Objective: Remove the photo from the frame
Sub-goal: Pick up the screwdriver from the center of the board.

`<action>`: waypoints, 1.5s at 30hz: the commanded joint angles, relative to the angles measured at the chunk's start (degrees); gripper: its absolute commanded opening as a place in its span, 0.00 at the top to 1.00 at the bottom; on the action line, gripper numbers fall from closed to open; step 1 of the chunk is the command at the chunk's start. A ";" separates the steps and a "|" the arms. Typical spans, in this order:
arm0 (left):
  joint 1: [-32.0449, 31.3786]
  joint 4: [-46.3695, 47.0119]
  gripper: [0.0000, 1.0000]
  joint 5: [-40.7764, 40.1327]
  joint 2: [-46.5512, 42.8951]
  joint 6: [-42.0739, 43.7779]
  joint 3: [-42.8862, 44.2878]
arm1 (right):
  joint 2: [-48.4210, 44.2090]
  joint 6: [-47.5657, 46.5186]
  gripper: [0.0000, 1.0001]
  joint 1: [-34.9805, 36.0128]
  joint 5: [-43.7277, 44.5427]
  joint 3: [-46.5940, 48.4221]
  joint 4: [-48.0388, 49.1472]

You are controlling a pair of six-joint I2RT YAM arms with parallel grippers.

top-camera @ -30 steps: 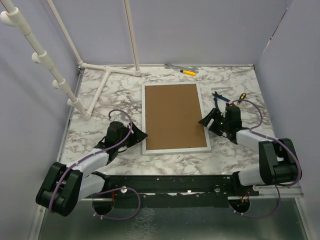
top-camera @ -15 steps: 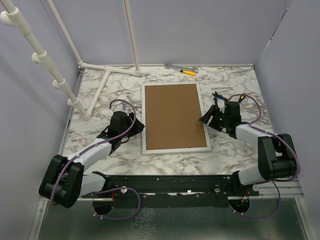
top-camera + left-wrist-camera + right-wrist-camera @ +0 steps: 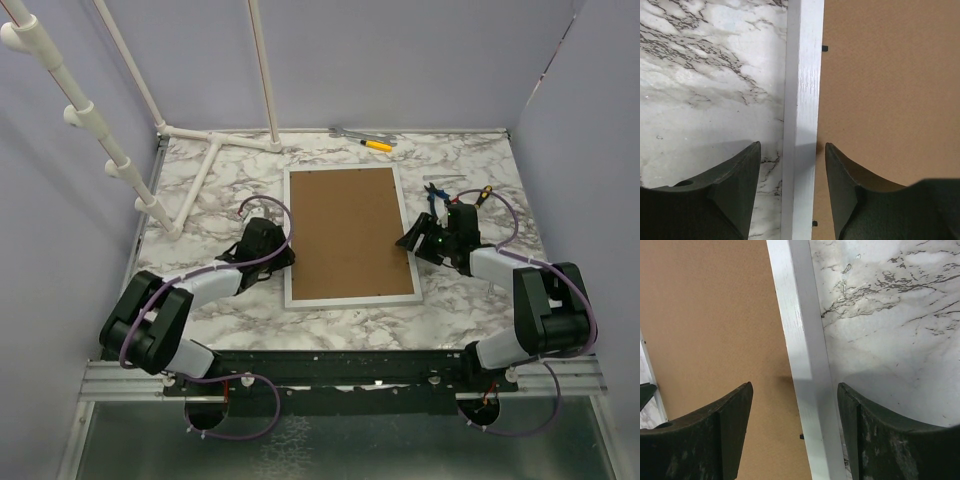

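Frame (image 3: 348,235) face-down mid counter (image 3: 330,320), brown back up. Photo hidden underneath, can't see it. Left tool (image 3: 792,147) and right tool (image 3: 794,386) both jaws apart, each straddling a side rail. My worry: uneven pinch, frame skids or tilts. Tabs (image 3: 824,48) look unturned, so back won't lift.

arms (image 3: 200,290): pale grey links, black joints | cables (image 3: 268,200): purple | jaws: dark, curved

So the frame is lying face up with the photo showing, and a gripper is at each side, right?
No. The frame lies face down with its brown back showing, as the top view shows. The left gripper and right gripper are indeed at its sides.
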 commanded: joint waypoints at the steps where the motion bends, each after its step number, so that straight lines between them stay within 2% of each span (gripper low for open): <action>1: -2.21 -0.99 0.45 -3.57 3.03 2.20 2.65 | 0.44 -0.94 0.28 -0.13 -1.14 0.07 -1.21; 3: -3.04 -2.11 0.47 -4.90 3.94 2.55 3.31 | 0.33 -0.97 0.28 -0.13 -1.39 0.06 -1.41; 8: -3.76 -6.47 0.67 -8.74 4.42 2.33 4.73 | -0.63 -1.93 0.31 -0.10 -3.88 -0.28 -2.14; 16: -3.69 -9.29 0.76 -13.34 0.35 0.29 1.44 | -5.59 -1.95 0.31 0.40 -6.31 -3.05 -4.99; 19: -3.27 -9.97 0.76 -15.15 -1.45 -1.10 -0.35 | -8.16 -2.04 0.31 0.40 -2.11 -2.69 -9.16; 24: -2.00 -10.06 0.76 -15.33 -3.77 -1.96 -2.18 | -12.36 0.40 0.28 0.31 11.84 1.17 -15.54; 26: -2.00 -10.22 0.75 -15.57 -4.76 -1.87 -2.23 | -13.67 0.81 0.27 0.22 16.82 3.78 -17.89; 28: -1.99 -10.68 0.70 -16.33 -6.00 -1.83 -2.17 | -14.62 1.38 0.26 0.22 23.29 6.46 -19.94; 33: -2.00 -10.89 0.44 -16.43 -9.24 -1.57 -1.77 | -14.27 5.81 0.25 -1.28 36.15 13.97 -25.33; 36: -2.00 -11.02 0.35 -15.76 -10.48 -0.83 -1.28 | -13.87 6.92 0.25 -3.45 36.34 15.61 -22.45; 39: -2.00 -10.99 0.34 -16.01 -11.36 -1.02 -1.33 | -10.32 5.43 0.26 -4.24 35.15 19.33 -19.71; 45: -2.00 -9.62 0.34 -16.90 -12.10 -1.21 -1.73 | 0.86 3.93 0.30 -5.31 30.50 30.97 -21.87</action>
